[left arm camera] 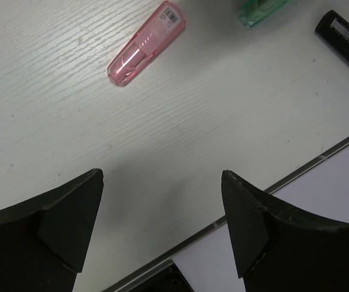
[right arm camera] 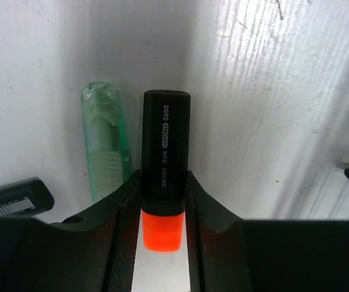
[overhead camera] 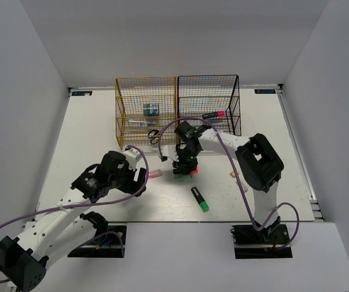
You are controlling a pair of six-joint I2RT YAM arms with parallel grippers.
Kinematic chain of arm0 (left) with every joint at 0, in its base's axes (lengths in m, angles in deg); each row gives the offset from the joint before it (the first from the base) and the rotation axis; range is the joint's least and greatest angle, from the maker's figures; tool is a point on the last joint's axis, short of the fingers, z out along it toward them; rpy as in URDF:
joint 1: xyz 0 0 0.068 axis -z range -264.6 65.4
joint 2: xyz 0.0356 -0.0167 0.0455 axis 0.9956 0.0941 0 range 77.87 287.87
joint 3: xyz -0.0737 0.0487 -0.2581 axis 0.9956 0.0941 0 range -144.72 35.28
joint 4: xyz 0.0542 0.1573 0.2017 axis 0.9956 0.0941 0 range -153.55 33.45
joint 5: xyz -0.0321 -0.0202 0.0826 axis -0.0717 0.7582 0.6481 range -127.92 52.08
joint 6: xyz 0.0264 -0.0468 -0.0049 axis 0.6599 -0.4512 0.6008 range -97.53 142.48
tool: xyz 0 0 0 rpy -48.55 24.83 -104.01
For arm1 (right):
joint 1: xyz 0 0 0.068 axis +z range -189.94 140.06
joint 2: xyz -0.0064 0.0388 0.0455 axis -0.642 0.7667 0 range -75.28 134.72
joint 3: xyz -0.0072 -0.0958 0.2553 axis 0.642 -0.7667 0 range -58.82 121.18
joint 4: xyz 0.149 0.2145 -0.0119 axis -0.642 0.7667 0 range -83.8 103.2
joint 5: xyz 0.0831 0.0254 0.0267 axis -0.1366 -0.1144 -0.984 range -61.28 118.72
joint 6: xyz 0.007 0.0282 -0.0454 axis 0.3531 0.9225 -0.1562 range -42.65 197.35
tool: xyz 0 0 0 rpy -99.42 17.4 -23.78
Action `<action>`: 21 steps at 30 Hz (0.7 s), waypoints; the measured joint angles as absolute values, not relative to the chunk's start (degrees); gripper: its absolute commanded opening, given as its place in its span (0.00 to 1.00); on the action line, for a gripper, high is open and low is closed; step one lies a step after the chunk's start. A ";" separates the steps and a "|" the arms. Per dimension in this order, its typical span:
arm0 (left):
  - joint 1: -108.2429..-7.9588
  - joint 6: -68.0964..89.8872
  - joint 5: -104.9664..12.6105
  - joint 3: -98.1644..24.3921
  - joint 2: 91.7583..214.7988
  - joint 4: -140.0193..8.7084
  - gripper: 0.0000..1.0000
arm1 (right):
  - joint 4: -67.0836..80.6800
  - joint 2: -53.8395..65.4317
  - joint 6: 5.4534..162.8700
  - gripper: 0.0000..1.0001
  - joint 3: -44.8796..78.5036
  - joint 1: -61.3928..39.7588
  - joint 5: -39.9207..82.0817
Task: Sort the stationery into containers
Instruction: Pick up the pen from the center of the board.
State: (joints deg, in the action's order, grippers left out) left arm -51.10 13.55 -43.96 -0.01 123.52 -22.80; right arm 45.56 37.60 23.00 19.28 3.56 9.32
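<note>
Your left gripper (left arm camera: 162, 182) hangs over the table (left arm camera: 235, 115) with its jaws wide apart, and the pink capsule (left arm camera: 145, 44) lies at its two o'clock. Your right gripper (right arm camera: 163, 182) is clamped on the orange-capped highlighter (right arm camera: 165, 140), with the green capsule (right arm camera: 104, 140) just beside it at six o'clock. Beyond, at twelve o'clock, stand the gold rack (overhead camera: 145, 79) and the black rack (overhead camera: 208, 77).

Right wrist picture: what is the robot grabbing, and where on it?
The right gripper pinches the black highlighter on its body, right beside the orange cap. The left gripper is open and holds nothing.
</note>
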 measured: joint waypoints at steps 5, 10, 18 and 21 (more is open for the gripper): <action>-51.10 13.55 -43.98 -0.01 123.52 -22.80 0.88 | 46.71 37.51 23.09 0.00 19.28 3.56 8.54; -51.10 13.57 -43.96 -0.01 123.52 -22.80 0.88 | 46.69 35.76 24.68 0.00 19.07 3.56 9.37; -51.10 13.61 -43.96 -0.01 123.52 -22.80 0.88 | 46.34 30.82 26.15 0.00 21.01 3.54 13.50; -51.13 13.63 -43.96 -0.01 123.52 -22.80 0.88 | 45.82 28.90 26.23 0.00 21.21 3.52 15.79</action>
